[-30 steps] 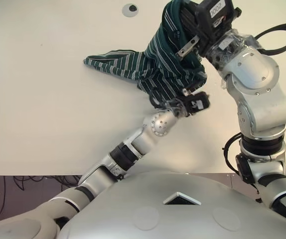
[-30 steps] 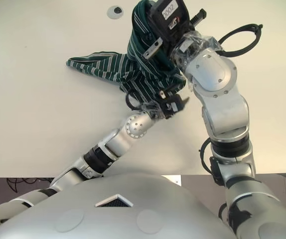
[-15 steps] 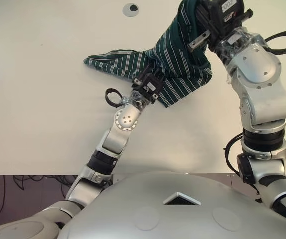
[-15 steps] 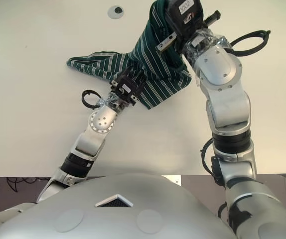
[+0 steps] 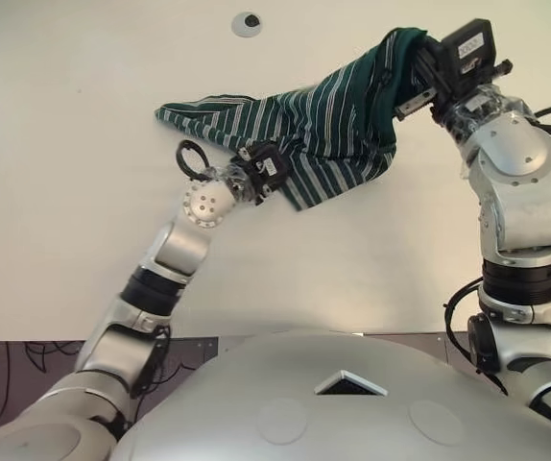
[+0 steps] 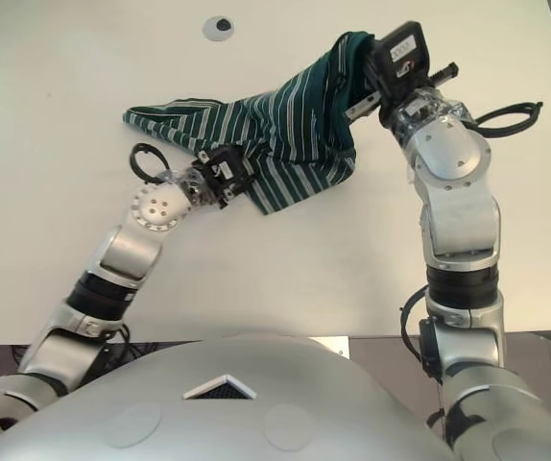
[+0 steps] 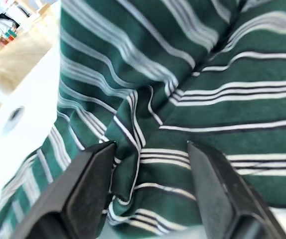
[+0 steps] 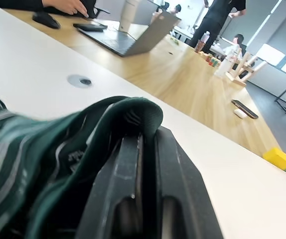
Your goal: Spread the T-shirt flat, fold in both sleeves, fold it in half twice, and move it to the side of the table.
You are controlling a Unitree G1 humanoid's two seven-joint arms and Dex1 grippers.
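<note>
The T-shirt (image 5: 323, 120), dark green with thin white stripes, hangs stretched between the table and my right gripper (image 5: 418, 84). That gripper is shut on a bunched part of the cloth (image 8: 128, 112) and holds it up over the table's right half. The shirt's far left end (image 5: 184, 113) still lies on the tabletop. My left gripper (image 5: 264, 175) sits at the shirt's lower near edge. Its fingers (image 7: 90, 186) stand apart, open, with a fold of striped cloth (image 7: 148, 134) between them.
A round cable grommet (image 5: 248, 20) is set into the white table (image 5: 83, 240) behind the shirt. The table's near edge (image 5: 64, 336) runs just in front of my body. Black cable loops stick out by both wrists.
My right gripper has carried the shirt rightward and lower, drawing the cloth out wider. My left arm has swung left, and its gripper now rests at the shirt's lower edge.
</note>
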